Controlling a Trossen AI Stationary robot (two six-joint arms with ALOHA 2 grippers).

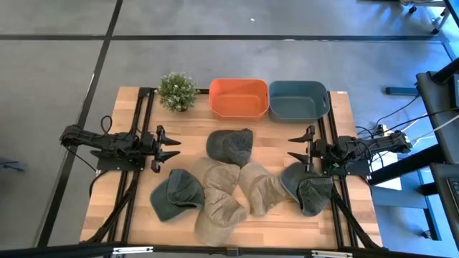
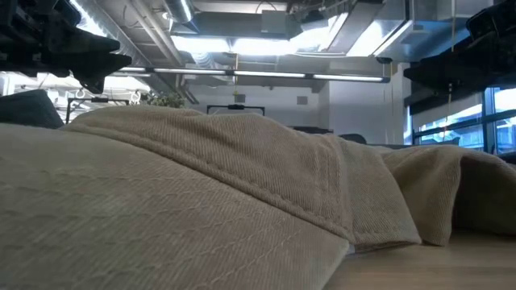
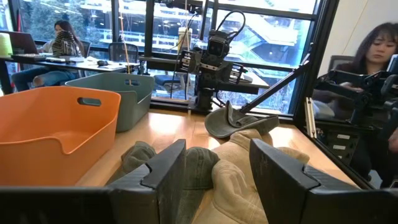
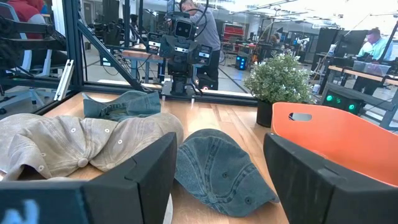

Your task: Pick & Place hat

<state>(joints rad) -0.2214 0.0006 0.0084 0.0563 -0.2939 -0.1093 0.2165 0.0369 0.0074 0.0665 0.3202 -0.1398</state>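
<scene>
Six soft fabric caps are counted mid-table: three tan (image 1: 219,192), three grey-green denim, one hat (image 1: 230,145) just before two rounded plastic bins, orange (image 1: 239,98) and teal (image 1: 297,99). One potted plant (image 1: 176,91) is seen beside them. The left gripper (image 1: 172,147) and right gripper (image 1: 295,147) are partly open, nothing held.

A robotics lab: glass walls (image 3: 273,56), desks (image 3: 56,60), seated people (image 3: 65,40)
</scene>
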